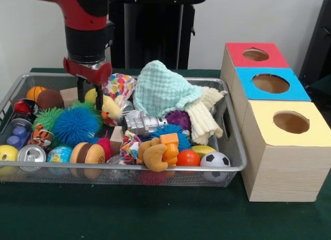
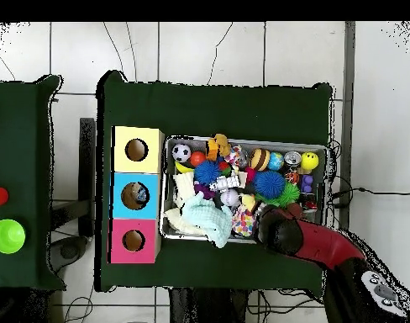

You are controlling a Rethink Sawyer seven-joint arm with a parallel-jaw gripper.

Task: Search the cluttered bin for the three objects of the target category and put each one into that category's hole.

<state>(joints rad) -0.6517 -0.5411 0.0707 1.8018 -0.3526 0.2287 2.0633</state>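
Observation:
A wire mesh bin (image 1: 129, 167) holds a jumble of toys: a blue spiky ball (image 1: 76, 125), a soccer ball (image 1: 215, 159), an orange ball (image 1: 187, 158), a soda can (image 1: 31, 153), a toy burger (image 1: 88, 153), a yellow chick (image 1: 109, 108) and a mint knitted cloth (image 1: 160, 90). My gripper (image 1: 89, 98) is lowered into the bin's far left part, just left of the chick, with something small and yellow at its tip. In the overhead view the arm (image 2: 309, 240) covers the gripper. Beside the bin stand a red box (image 1: 256, 55), a blue box (image 1: 270, 83) and a yellow box (image 1: 291, 122), each with a round hole.
A cream cloth (image 1: 204, 116) lies in the bin's right side toward the boxes. In the overhead view, something lies inside the blue box's hole (image 2: 136, 195). A second green table with a green cup (image 2: 7, 235) stands apart, beyond the boxes.

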